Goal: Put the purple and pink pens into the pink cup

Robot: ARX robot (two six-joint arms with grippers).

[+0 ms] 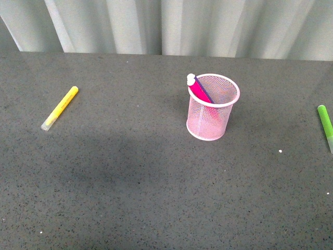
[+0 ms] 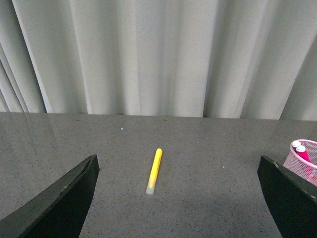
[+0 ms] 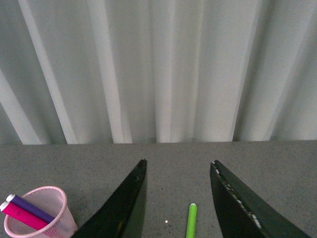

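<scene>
On the grey speckled table (image 1: 130, 177), near its middle, we are logging the pink cup (image 1: 212, 109): standing upright, mesh wall, solid rim. Inside it the purple and pink pens (image 1: 200, 91) are leaning side by side, tops resting against the cup's left rim, pale ends poking above it.

Far left on the table, well apart from the cup, a yellow pen (image 1: 60, 108) is lying flat. At the right edge of the front view, a green pen (image 1: 325, 125) is lying flat, partly cut off.

Neither arm is showing in the front view. In the left wrist view we are seeing the left gripper (image 2: 176, 198) with jaws spread wide and nothing between them but the yellow pen on the table beyond; the cup is sitting off beside one finger (image 2: 290, 198). In the right wrist view the right gripper (image 3: 178, 198) is parted more narrowly, empty, the green pen showing through the gap and the cup lying well to one side.

A pale curtain (image 1: 171, 26) is hanging behind the table.
</scene>
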